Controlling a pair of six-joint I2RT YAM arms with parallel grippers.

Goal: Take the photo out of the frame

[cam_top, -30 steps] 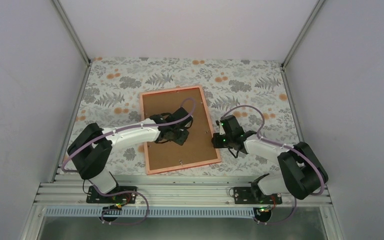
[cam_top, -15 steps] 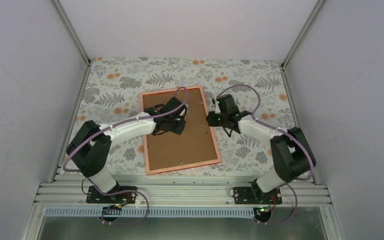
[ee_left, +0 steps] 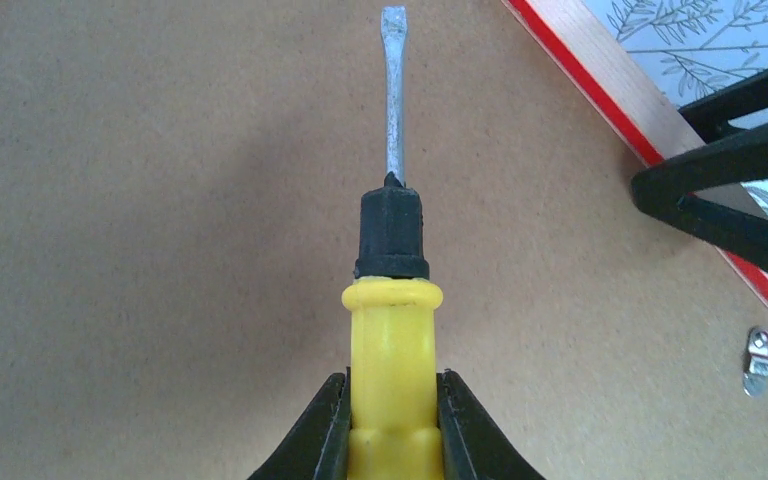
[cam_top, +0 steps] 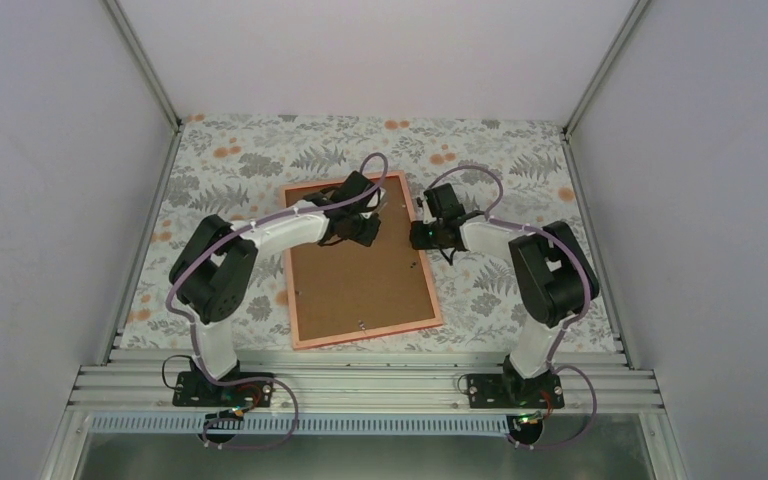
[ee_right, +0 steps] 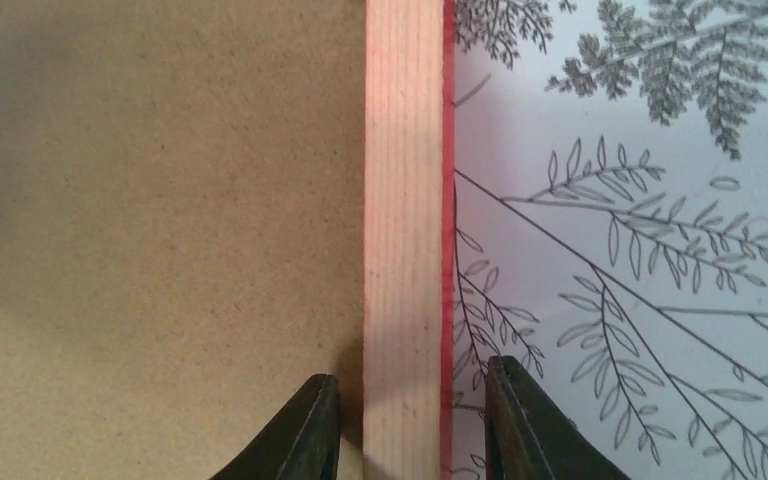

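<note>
The frame (cam_top: 360,285) lies face down on the table, brown back board up, ringed by an orange-red rim. The photo is hidden under that board. My left gripper (cam_top: 364,229) hovers over the frame's far part, shut on a yellow-handled screwdriver (ee_left: 392,340). The screwdriver's flat blade (ee_left: 393,90) points out over the board. My right gripper (cam_top: 422,237) is at the frame's right edge. Its jaws stand open astride the wooden rim (ee_right: 403,200), one over the board and one over the cloth, with a small gap on each side.
A leaf-and-flower patterned cloth (cam_top: 500,290) covers the table, shut in by white walls with metal corner posts. Small metal tabs sit on the back board, one at the near edge (cam_top: 360,324) and one by the right rim (ee_left: 757,360).
Both arms have moved toward the far end of the frame. The right gripper's jaws have parted and now straddle the right rim higher up. The left still holds the screwdriver.
</note>
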